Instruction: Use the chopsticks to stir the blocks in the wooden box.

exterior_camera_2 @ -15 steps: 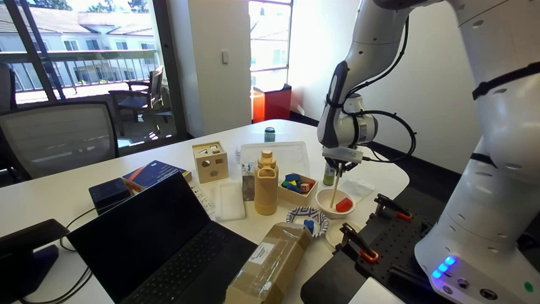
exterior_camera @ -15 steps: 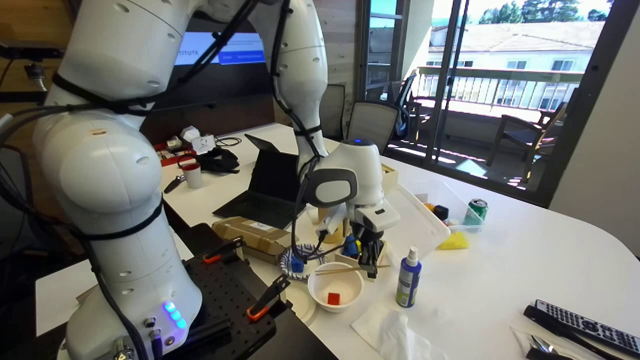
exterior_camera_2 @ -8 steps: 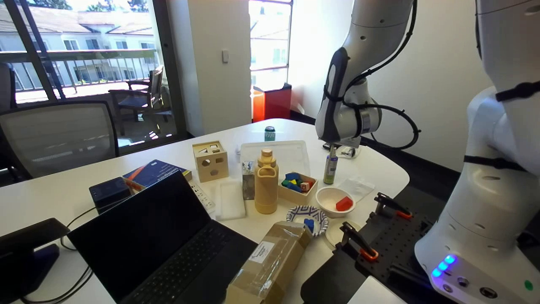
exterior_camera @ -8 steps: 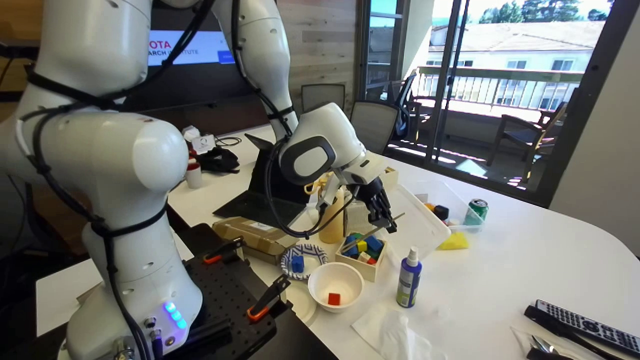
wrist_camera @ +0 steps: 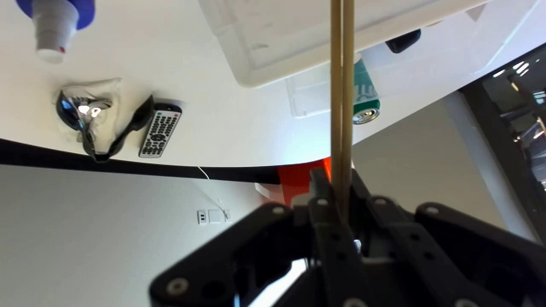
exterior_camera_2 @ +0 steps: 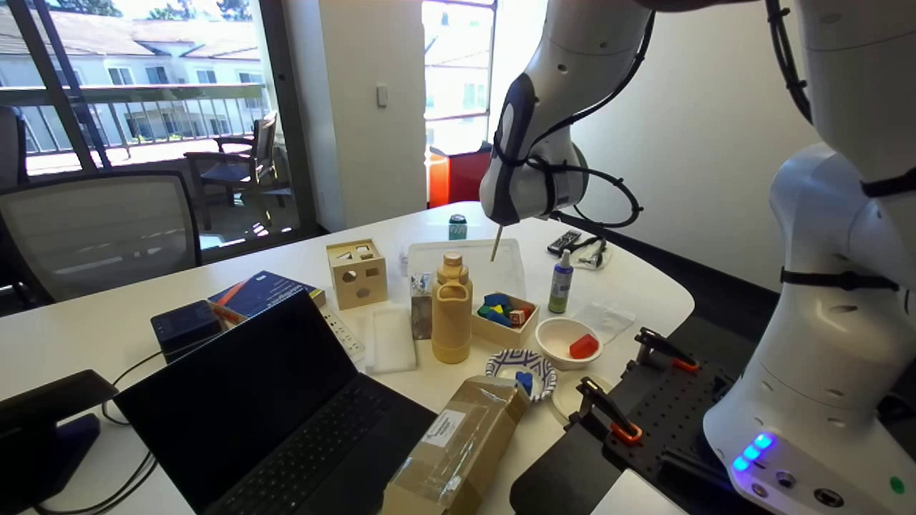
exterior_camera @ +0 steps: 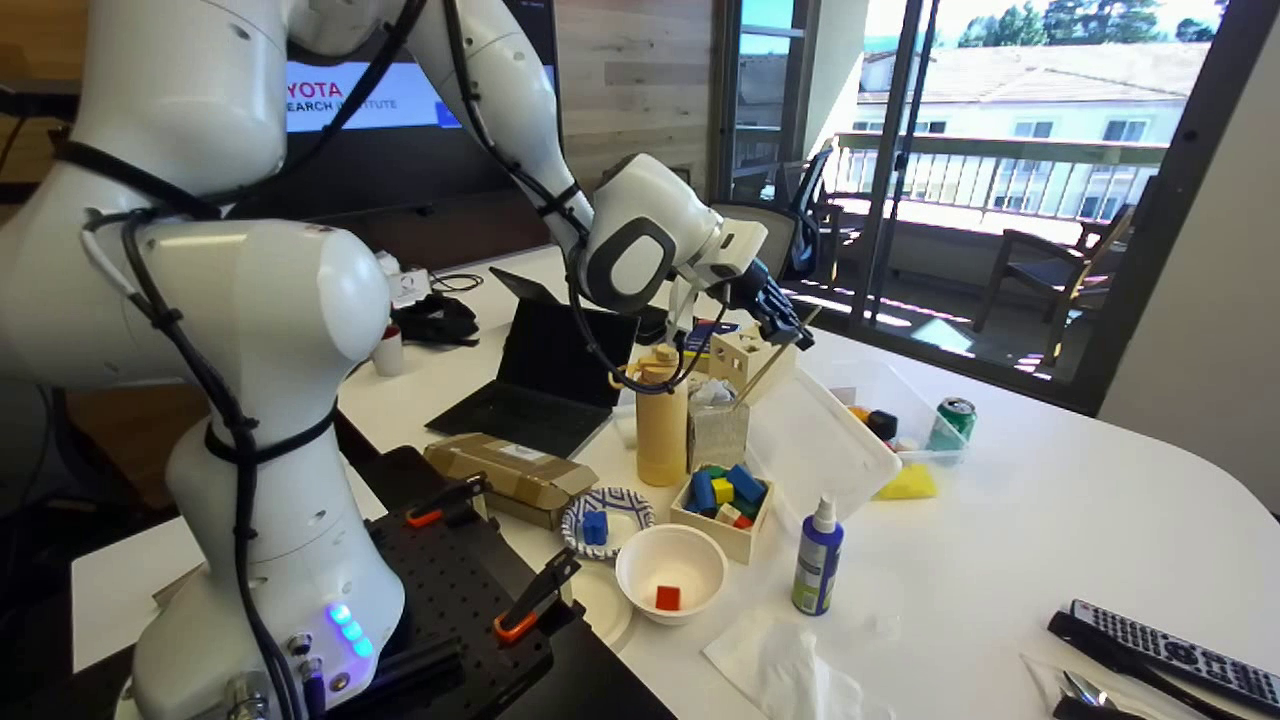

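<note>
Tan chopsticks [wrist_camera: 336,94] are running side by side in the wrist view, fingers [wrist_camera: 319,187] clamping both snugly; in an exterior view the arm [exterior_camera_2: 529,189] is hiding that grip. Blocks [exterior_camera: 723,490], showing only in exterior views, are lying in the wooden box [exterior_camera: 736,545], well apart from the sticks.

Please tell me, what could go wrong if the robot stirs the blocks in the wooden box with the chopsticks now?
The chopsticks are thin and held nearer one end in the gripper, so they might twist or slip. The blocks are piled about rim-high in the wooden box, so some could spill. The tall yellow bottle stands close by and may get knocked.
</note>
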Motion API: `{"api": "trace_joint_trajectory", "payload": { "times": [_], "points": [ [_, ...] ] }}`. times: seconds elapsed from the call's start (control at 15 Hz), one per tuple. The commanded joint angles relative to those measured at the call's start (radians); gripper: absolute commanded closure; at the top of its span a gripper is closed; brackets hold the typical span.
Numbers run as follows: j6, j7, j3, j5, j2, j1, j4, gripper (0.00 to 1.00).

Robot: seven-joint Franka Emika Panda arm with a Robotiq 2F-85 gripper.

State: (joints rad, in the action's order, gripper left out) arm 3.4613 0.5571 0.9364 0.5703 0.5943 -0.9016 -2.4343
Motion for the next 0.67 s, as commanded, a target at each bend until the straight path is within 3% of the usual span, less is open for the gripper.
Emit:
{"api": "trace_joint_trajectory", "payload": {
  "times": [0.0, 0.6],
  "points": [
    [0.0, 0.066, -0.008, 0.007, 0.172, -0.004, 0.102, 0.97],
    [-0.002, 0.212, -0.106, -0.013, 0.441, 0.051, 0.168, 0.97]
  ]
}}
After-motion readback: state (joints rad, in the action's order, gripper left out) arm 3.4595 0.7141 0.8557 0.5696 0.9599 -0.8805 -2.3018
